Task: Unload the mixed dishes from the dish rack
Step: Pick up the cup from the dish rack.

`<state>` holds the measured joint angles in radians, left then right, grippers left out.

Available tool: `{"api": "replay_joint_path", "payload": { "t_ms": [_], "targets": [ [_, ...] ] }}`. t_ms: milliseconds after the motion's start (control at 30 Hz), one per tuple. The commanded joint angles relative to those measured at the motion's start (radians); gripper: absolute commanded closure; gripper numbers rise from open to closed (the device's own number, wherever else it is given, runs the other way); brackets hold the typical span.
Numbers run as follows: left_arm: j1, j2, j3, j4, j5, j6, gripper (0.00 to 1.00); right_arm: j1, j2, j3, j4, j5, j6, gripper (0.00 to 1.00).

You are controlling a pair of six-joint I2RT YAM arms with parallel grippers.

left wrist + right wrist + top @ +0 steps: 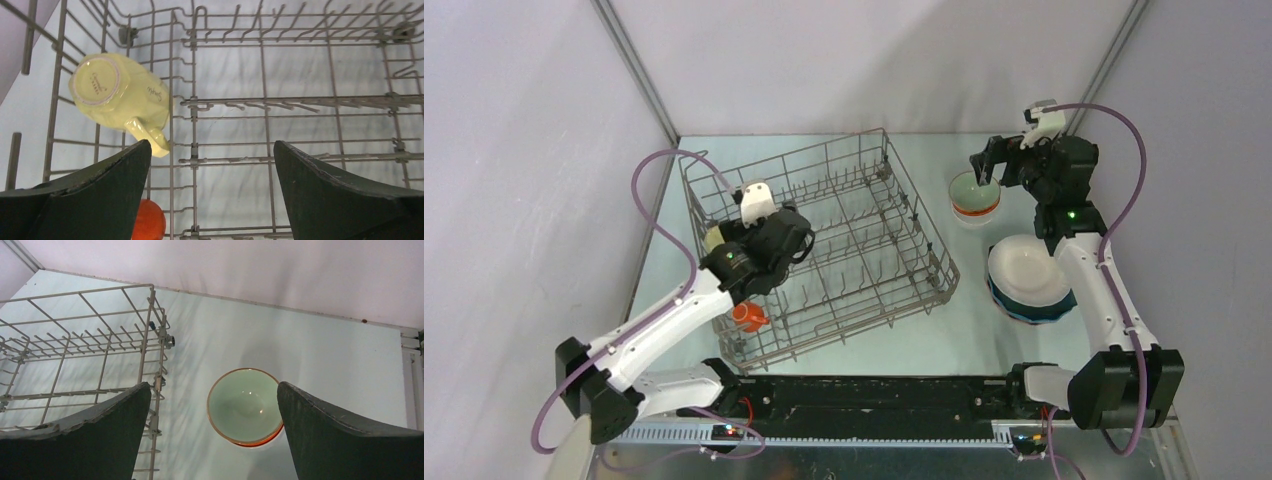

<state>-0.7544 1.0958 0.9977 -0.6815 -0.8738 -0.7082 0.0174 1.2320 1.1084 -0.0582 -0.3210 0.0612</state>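
The grey wire dish rack (874,250) sits mid-table. Inside its left end lie a pale yellow cup (714,238) and a small orange mug (747,317). My left gripper (796,243) hovers open and empty over the rack. In the left wrist view the cup (120,97) lies on its side just beyond the left fingertip. The mug (149,220) is low by that finger, and the gripper (211,145) is over bare rack wires (265,100). My right gripper (986,160) is open and empty above a pale green bowl (974,192).
The green bowl (245,405) tops a stack of orange and white bowls right of the rack (100,340), below my right gripper (212,385). A stack of plates (1027,278), white on top and blue beneath, lies near the right arm. Walls enclose the table.
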Motion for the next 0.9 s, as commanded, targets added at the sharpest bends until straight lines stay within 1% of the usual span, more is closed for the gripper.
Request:
{"api": "replay_joint_path", "payload": {
  "t_ms": [0,233,333,467,567,700,867],
  "targets": [
    [0.02,0.06,0.068,-0.181,-0.067,-0.189,0.0,0.001,-0.021,0.003,0.044,-0.007,0.017,0.01],
    [0.062,0.182,0.128,-0.401,-0.121,-0.453,0.0,0.002,-0.014,0.004,0.049,0.0,0.024,0.0],
    [0.099,0.218,0.12,-0.429,-0.127,-0.537,0.04,0.002,-0.011,0.004,0.048,-0.005,0.031,0.0],
    [0.149,0.22,0.075,-0.373,-0.099,-0.542,0.1,0.001,-0.004,0.004,0.049,-0.023,0.035,0.01],
    [0.169,0.224,0.042,-0.306,-0.08,-0.519,0.12,0.002,-0.003,0.004,0.048,-0.03,0.037,0.0],
    [0.197,0.236,0.018,-0.264,-0.064,-0.516,0.17,0.002,0.001,0.004,0.048,-0.038,0.038,0.01],
    [0.225,0.263,0.003,-0.244,-0.042,-0.518,0.18,0.002,0.005,0.004,0.071,-0.033,0.039,0.0]
  ]
}}
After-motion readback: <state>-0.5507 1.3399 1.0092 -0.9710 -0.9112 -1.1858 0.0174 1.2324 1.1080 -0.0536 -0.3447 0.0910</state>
